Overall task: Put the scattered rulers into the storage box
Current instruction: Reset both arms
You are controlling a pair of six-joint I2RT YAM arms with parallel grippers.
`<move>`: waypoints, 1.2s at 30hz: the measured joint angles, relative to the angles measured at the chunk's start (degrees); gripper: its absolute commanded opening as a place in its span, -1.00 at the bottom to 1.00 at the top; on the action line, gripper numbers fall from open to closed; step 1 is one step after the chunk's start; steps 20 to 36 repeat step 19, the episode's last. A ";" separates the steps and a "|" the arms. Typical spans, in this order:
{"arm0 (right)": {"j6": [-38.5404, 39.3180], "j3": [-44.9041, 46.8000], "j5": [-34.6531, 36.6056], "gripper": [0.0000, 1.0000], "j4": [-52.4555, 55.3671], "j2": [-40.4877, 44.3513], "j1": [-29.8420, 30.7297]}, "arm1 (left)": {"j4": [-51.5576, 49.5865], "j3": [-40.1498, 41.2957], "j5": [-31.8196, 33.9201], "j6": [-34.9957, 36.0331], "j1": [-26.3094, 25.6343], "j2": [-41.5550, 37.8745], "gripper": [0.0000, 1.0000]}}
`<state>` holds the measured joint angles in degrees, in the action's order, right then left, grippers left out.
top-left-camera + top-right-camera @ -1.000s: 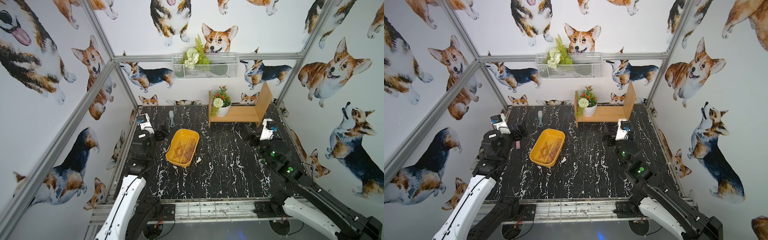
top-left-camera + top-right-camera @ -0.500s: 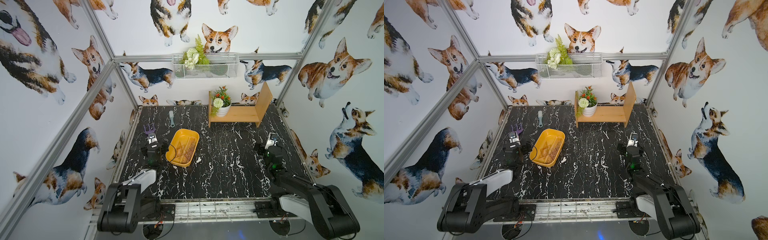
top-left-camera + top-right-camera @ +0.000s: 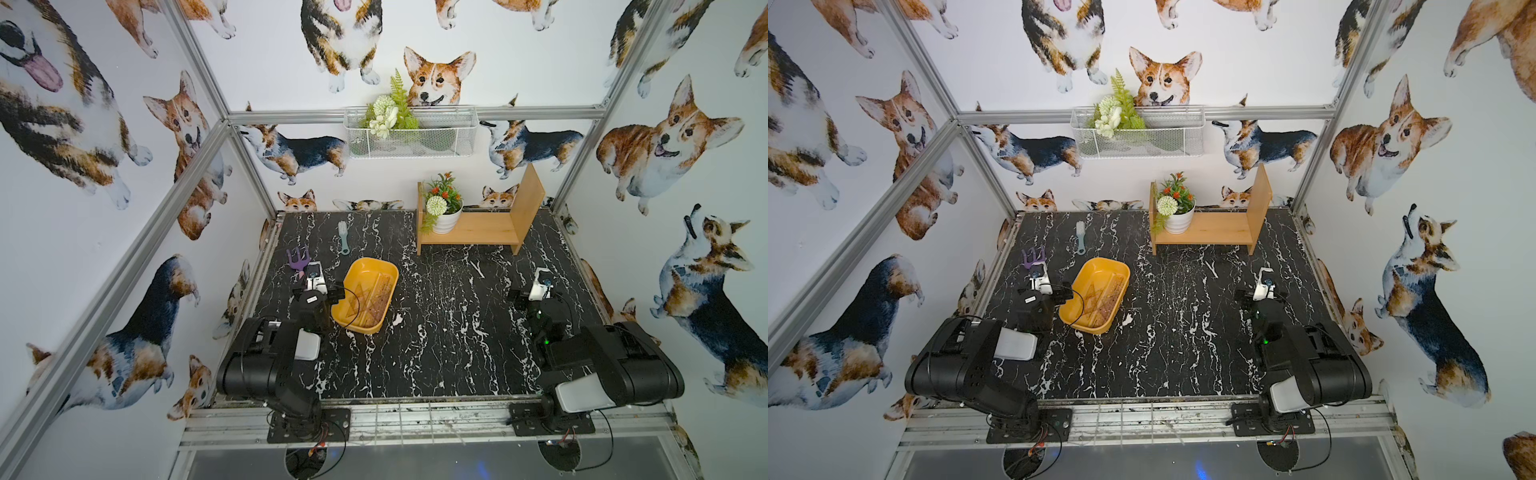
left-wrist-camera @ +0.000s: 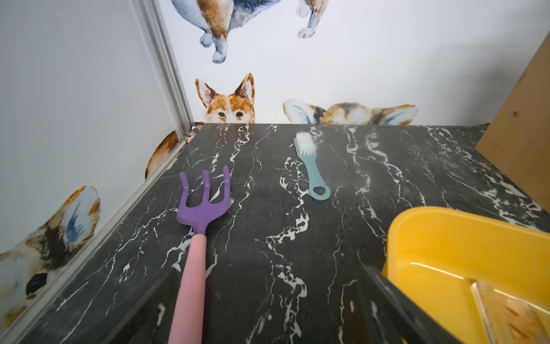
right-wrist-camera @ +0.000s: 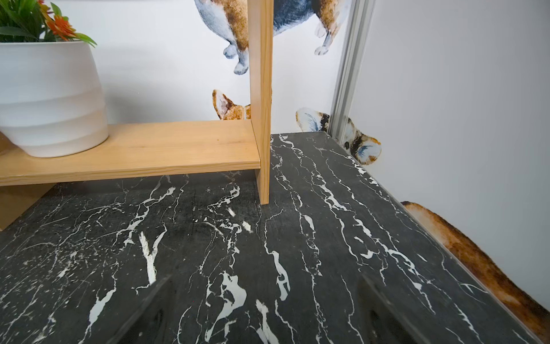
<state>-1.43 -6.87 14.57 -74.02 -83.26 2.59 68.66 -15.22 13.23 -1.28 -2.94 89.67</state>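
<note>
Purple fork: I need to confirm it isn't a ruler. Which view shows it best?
Left wrist: the purple fork lies close, tines and pink handle clear. Both top views show it tiny; right wrist misses it.

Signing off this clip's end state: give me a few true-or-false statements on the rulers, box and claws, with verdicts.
1. Rulers lie inside the storage box. True.
2. The left claw is shut on a ruler. False: it is open and holds nothing.
3. The purple fork lies in the storage box. False: it lies on the table, outside the box.
4. The plant pot stands on the wooden shelf. True.
5. The right claw is open. True.
</note>
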 measured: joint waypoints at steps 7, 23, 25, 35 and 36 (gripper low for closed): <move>-0.26 0.44 -0.17 1.00 -0.33 0.39 -0.24 | -0.48 -0.02 -0.13 0.02 0.20 0.09 0.99; -0.42 -1.53 -6.08 0.99 1.25 -0.11 -2.58 | -0.48 -0.02 -0.15 0.04 0.20 0.09 0.99; -0.42 -1.53 -6.08 0.99 1.25 -0.11 -2.58 | -0.48 -0.02 -0.15 0.04 0.20 0.09 0.99; -0.42 -1.53 -6.08 0.99 1.25 -0.11 -2.58 | -0.48 -0.02 -0.15 0.04 0.20 0.09 0.99; -0.42 -1.53 -6.08 0.99 1.25 -0.11 -2.58 | -0.48 -0.02 -0.15 0.04 0.20 0.09 0.99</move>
